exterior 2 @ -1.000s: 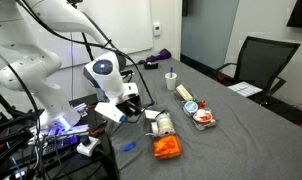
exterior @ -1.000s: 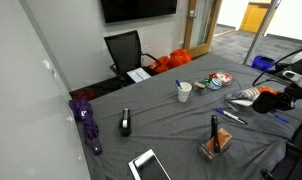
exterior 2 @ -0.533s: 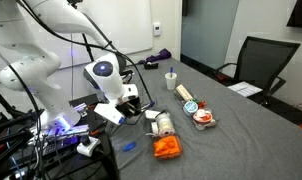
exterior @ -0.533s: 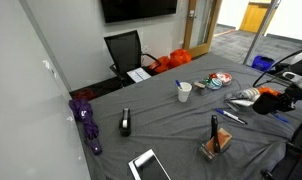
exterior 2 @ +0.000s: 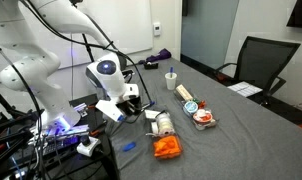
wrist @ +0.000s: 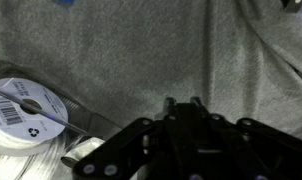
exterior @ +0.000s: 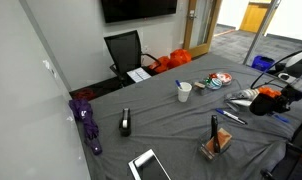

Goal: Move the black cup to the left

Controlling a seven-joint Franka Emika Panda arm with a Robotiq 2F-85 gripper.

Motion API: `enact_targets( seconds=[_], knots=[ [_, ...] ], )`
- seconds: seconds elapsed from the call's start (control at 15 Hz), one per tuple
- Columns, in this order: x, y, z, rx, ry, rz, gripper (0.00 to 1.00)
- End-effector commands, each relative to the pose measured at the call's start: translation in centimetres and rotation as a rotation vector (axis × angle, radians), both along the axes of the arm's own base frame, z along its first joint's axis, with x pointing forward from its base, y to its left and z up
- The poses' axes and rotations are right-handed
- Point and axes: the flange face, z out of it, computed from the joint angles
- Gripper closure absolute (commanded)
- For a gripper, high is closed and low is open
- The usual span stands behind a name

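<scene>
Meeting-room setting, with a dark wall screen and a black office chair [exterior: 124,50] at the far side. The worktop [exterior: 171,125] is covered in grey, matte, felt-like cloth.

The short black cylindrical cup [exterior: 126,123] stands upright at the near left of the worktop, just beside a purple bundle of fabric [exterior: 88,122]. It is well apart from the white cup [exterior: 184,92] near the centre and from the tall slim black upright object [exterior: 214,128] at the near right.

The white robot arm [exterior 2: 106,75] sits at the right end of the worktop, far from the cup. In the wrist view the fingers [wrist: 196,104] hang over bare cloth next to a roll of clear tape with a barcoded white label [wrist: 21,108]. They stand nearly closed. Something slim seems to be held in them.

Handling, as judged: the cup looks rigid and smooth-walled, probably ceramic or hard plastic, and light if empty. A smooth side may slip in a light pinch, so a firm hold across the body seems safest. The cloth looks likely to drag or bunch, so lifting the cup clear suits better than sliding it.
</scene>
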Motion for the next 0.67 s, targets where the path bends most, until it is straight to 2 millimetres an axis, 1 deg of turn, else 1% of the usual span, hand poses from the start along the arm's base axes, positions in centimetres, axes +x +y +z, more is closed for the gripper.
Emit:
enact_targets(
  seconds=[0.0,0.07,0.13,0.2,0.47,0.6],
  knots=[
    [1.8,2.7,0.7,-0.018,0.008,-0.057,0.95],
    [2.3,3.5,0.7,-0.026,0.011,-0.069,0.95],
    [3.0,5.2,0.6,-0.03,0.008,-0.093,0.95],
    [3.7,6.3,0.6,-0.036,0.006,-0.111,0.95],
    [6.4,12.5,0.1,-0.087,-0.021,-0.194,0.95],
    [7.4,15.3,-0.6,-0.109,-0.03,-0.225,0.95]
  ],
)
